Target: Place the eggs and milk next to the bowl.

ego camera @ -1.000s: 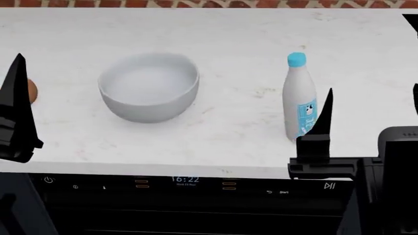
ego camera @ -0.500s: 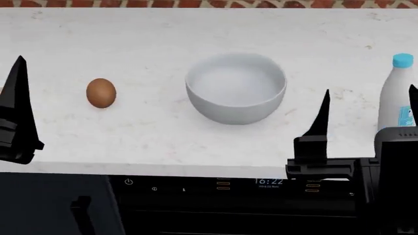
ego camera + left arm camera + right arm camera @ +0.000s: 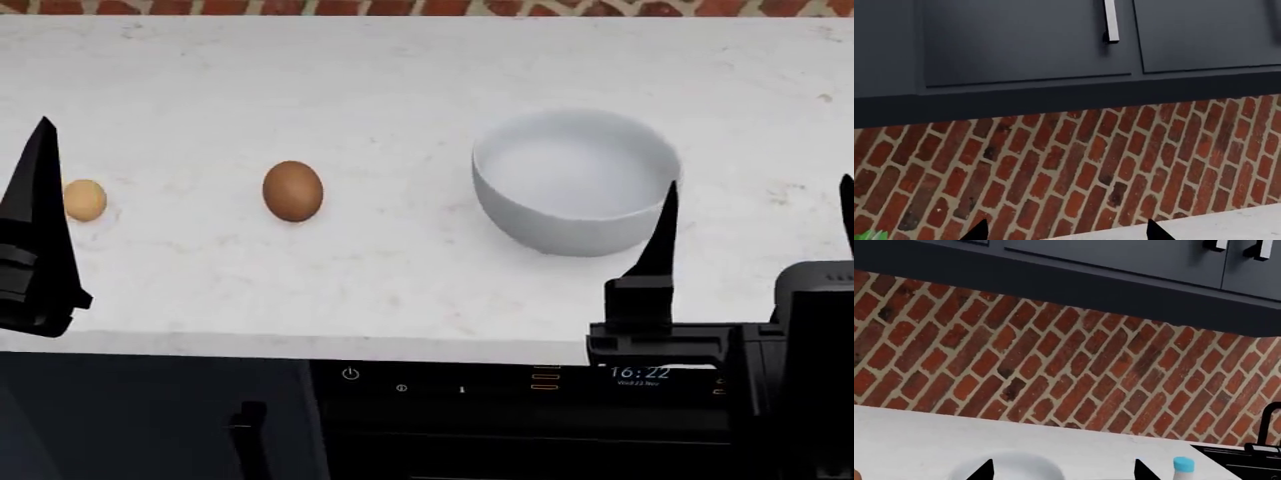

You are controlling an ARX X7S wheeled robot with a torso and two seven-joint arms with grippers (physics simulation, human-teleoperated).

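A brown egg lies on the white counter, well left of the large white bowl. The milk is out of the head view. Only its light-blue cap shows in the right wrist view, beyond the bowl. My right gripper hovers open at the counter's front edge, just in front of and right of the bowl, holding nothing. My left gripper is open and empty. One of its fingers stands at the far left, left of the egg.
A small pale tan round thing lies left of the egg. An oven control panel runs below the counter's front edge. A brick wall and dark cabinets rise behind. A sink edge lies past the milk.
The head view has swung left: the bowl and egg slid right in the picture, the milk left it, and the tan thing came in. Both grippers hold the same pose.
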